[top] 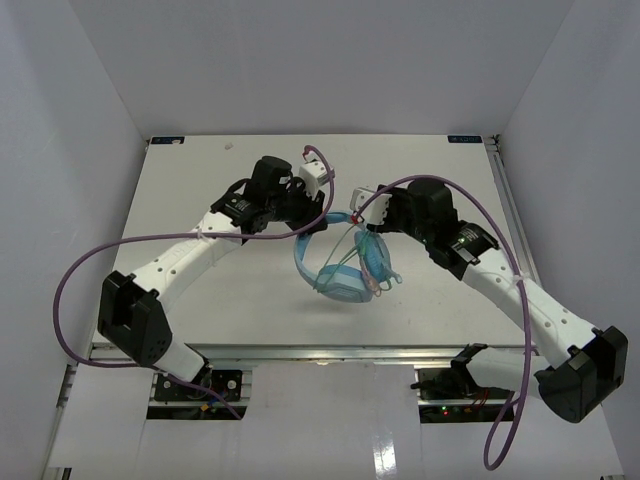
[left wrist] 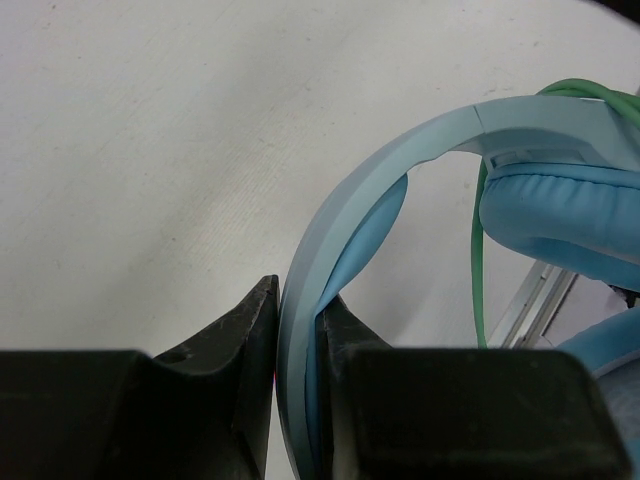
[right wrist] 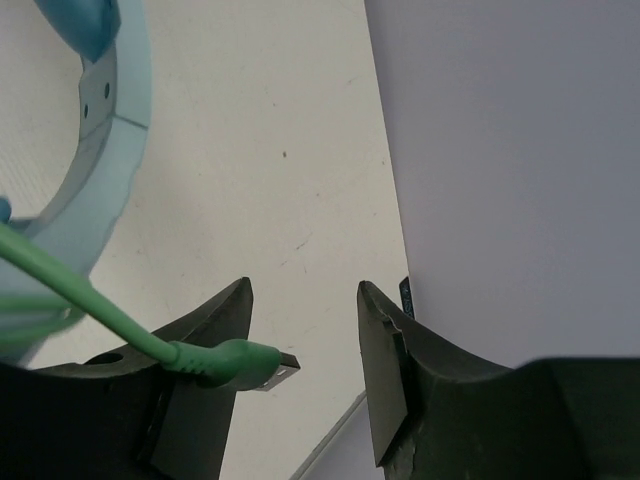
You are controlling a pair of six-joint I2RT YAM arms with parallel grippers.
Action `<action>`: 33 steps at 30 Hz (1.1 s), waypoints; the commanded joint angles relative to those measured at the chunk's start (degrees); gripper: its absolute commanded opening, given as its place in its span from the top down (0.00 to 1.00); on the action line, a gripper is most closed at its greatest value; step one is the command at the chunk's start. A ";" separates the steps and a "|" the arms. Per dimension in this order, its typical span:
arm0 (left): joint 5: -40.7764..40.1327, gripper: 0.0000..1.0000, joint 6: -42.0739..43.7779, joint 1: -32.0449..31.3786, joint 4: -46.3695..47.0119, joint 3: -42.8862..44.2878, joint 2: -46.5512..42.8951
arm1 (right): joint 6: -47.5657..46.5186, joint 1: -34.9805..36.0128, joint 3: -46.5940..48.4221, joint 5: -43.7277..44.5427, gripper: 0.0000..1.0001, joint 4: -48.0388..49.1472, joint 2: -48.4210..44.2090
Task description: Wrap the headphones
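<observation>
The light blue headphones (top: 345, 272) hang a little above the table's middle, with the pale green cable (top: 372, 255) looped round the ear cups. My left gripper (top: 312, 215) is shut on the wide headband (left wrist: 380, 190); its jaws pinch the band from both sides (left wrist: 298, 310). An ear cup (left wrist: 560, 215) and the cable (left wrist: 480, 270) show to the right. My right gripper (top: 362, 205) is open (right wrist: 305, 300) just behind the headphones. The cable's green USB plug (right wrist: 240, 362) lies between the jaws against the left finger, unpinched. The headband (right wrist: 110, 150) shows at upper left.
White walls (right wrist: 500, 150) enclose the white table (top: 230, 190) on three sides. Thick purple arm cables (top: 90, 260) arch over both arms. A metal rail (top: 510, 210) runs along the table's right edge.
</observation>
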 commanded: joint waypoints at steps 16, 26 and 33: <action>7.64 1.00 -3.77 2.99 -1.73 5.89 2.08 | 3.74 -5.20 -2.87 -9.83 0.36 -0.47 -3.22; 14.50 1.00 -3.81 2.99 -1.64 5.81 2.29 | 7.11 -7.01 0.07 -14.72 0.28 -2.82 3.03; 18.18 1.00 -4.39 3.16 -1.46 6.76 3.75 | 7.70 -10.12 0.64 -20.12 0.19 -4.95 4.15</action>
